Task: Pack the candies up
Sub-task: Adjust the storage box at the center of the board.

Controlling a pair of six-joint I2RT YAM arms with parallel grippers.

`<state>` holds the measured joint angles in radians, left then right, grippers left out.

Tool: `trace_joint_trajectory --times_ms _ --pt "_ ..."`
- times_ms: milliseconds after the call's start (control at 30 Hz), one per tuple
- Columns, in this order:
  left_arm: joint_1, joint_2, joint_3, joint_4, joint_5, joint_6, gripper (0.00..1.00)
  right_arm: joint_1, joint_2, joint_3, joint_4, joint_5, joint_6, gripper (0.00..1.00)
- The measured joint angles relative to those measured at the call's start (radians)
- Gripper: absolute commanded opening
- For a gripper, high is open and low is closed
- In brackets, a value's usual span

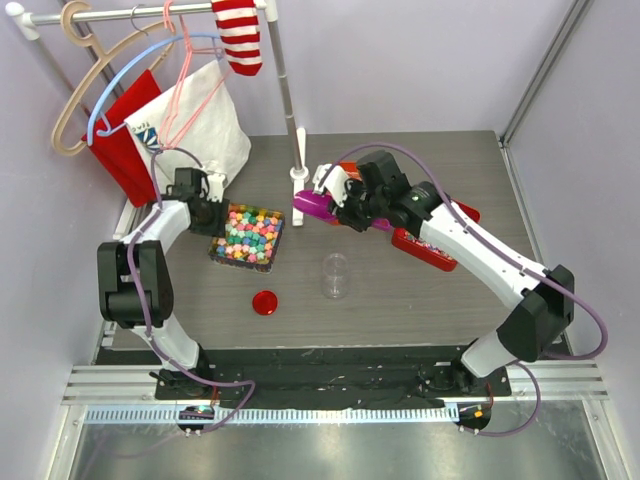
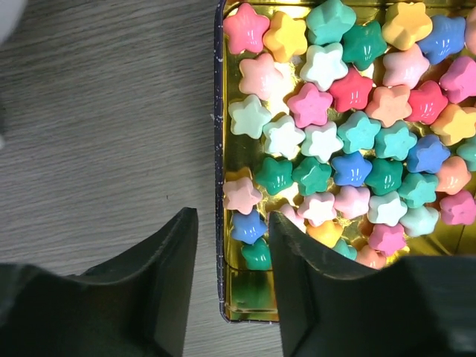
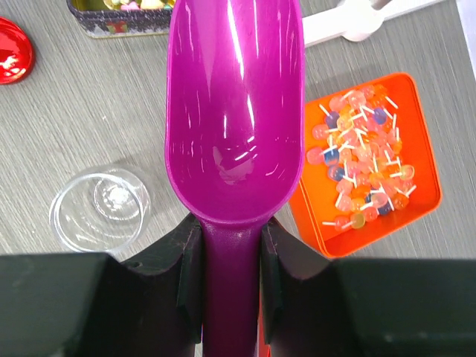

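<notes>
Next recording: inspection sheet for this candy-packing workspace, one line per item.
Surface: grey wood-grain table.
Job's things: star-shaped candies in gold-lined tin; clear jar upright, uncapped; red lid lying apart.
Clutter: orange tin of stick sweets.
Pincers: left pincer open, astride tin wall; right pincer shut on empty purple scoop.
Cables: purple cables along both arms.
Surroundings: rail with hangers, striped sock, two bags.

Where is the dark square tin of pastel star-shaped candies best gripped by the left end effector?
Probably the dark square tin's thin upright side wall, pinched from above, one finger outside and one inside over the star-shaped candies. The tin looks too wide to span, and the left end effector, open, straddles that wall.
</notes>
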<state>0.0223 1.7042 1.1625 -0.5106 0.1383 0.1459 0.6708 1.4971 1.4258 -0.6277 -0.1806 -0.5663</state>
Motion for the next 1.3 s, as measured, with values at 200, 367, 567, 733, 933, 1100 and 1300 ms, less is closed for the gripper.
trace_joint_trajectory --times_ms 200,367,567,733,933,1100,1300 --pt "0.0 0.001 -0.008 0.015 -0.002 0.006 0.34 0.033 0.068 0.085 -0.036 0.0 0.001 0.01" --pt "0.0 0.006 -0.015 0.032 -0.008 0.014 0.33 0.062 0.076 0.104 -0.056 0.015 0.001 0.01" --pt "0.0 0.028 -0.05 0.05 -0.032 0.016 0.29 0.107 0.105 0.127 -0.082 0.052 0.001 0.01" --pt "0.0 0.058 -0.054 0.051 -0.04 0.016 0.17 0.141 0.13 0.149 -0.116 0.078 0.001 0.01" --pt "0.002 0.068 -0.054 0.055 -0.032 0.02 0.0 0.157 0.137 0.163 -0.129 0.096 -0.001 0.01" --pt "0.005 0.068 -0.052 0.048 -0.003 0.024 0.0 0.159 0.163 0.191 -0.147 0.108 -0.004 0.01" --pt "0.005 0.087 -0.018 0.018 0.039 0.026 0.0 0.16 0.215 0.234 -0.171 0.141 -0.011 0.01"
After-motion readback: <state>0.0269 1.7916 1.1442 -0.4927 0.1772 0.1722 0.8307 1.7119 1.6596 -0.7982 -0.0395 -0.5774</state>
